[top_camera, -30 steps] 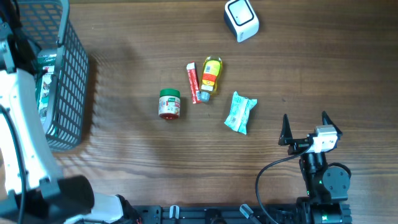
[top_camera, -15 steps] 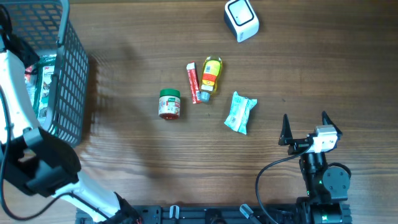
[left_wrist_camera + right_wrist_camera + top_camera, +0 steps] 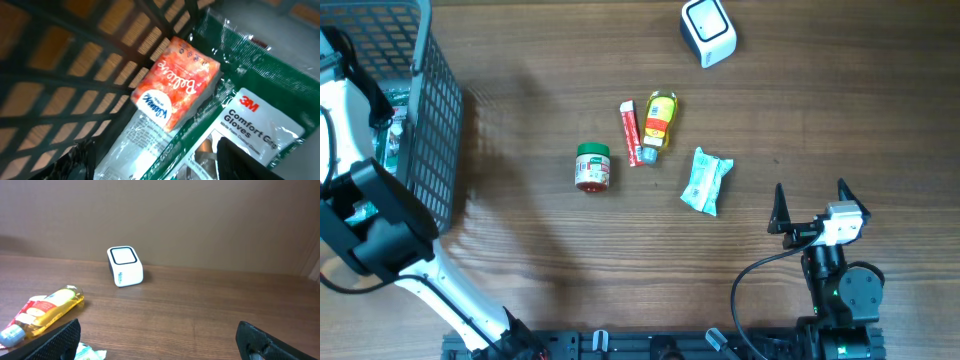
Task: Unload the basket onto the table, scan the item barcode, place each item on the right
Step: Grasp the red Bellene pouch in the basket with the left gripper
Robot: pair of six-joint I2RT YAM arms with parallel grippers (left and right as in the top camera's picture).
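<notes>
Hanging inside the basket [image 3: 435,110], the left jaws stand apart above an orange tissue pack [image 3: 175,82] and green glove packet [image 3: 260,117]; the right jaws gape wide

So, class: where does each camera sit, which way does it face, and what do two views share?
Overhead: above the table, looking down; left arm and right arm show.
Left wrist: inside the basket, facing tissues and gloves; left hand shows.
Right wrist: low over the table, facing the scanner; right hand shows.
Shared: overhead and right wrist both show scanner and bottle.
</notes>
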